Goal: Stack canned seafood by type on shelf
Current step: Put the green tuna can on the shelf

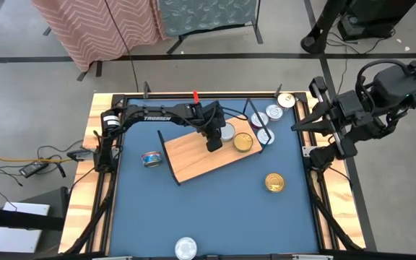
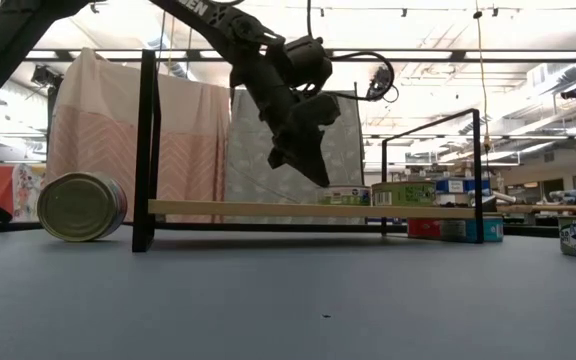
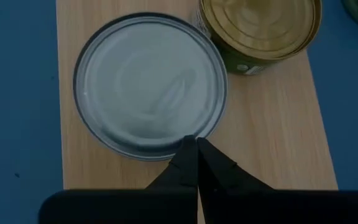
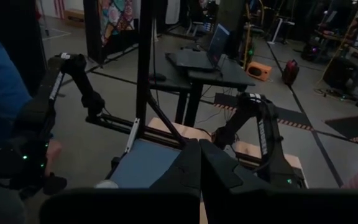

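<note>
The shelf [image 1: 193, 160], a light-wood board with black wire end frames, lies slantwise in the middle of the table. A silver-lidded can [image 3: 149, 84] and a gold-lidded can [image 3: 260, 28] stand side by side on its far right end. My left gripper [image 3: 196, 144] is shut and slants down over the board [image 2: 308, 210], its tips at the silver can's near rim. My right gripper [image 4: 199, 144] is shut and raised beyond the table's right edge [image 1: 296, 128]. My left gripper's shut fingertips [image 3: 188, 149] point down at a slant at the silver can's rim [image 3: 166, 152], on the side nearest the arm. I cannot tell whether they touch the rim or hover just above it. The can stands flat on the board.
Several silver cans [image 1: 269, 119] cluster at the table's far right corner. A gold can [image 1: 274, 183] sits on the blue table right of the shelf, a blue-labelled can [image 1: 150, 159] left of it, and a silver can [image 1: 185, 248] at the near edge.
</note>
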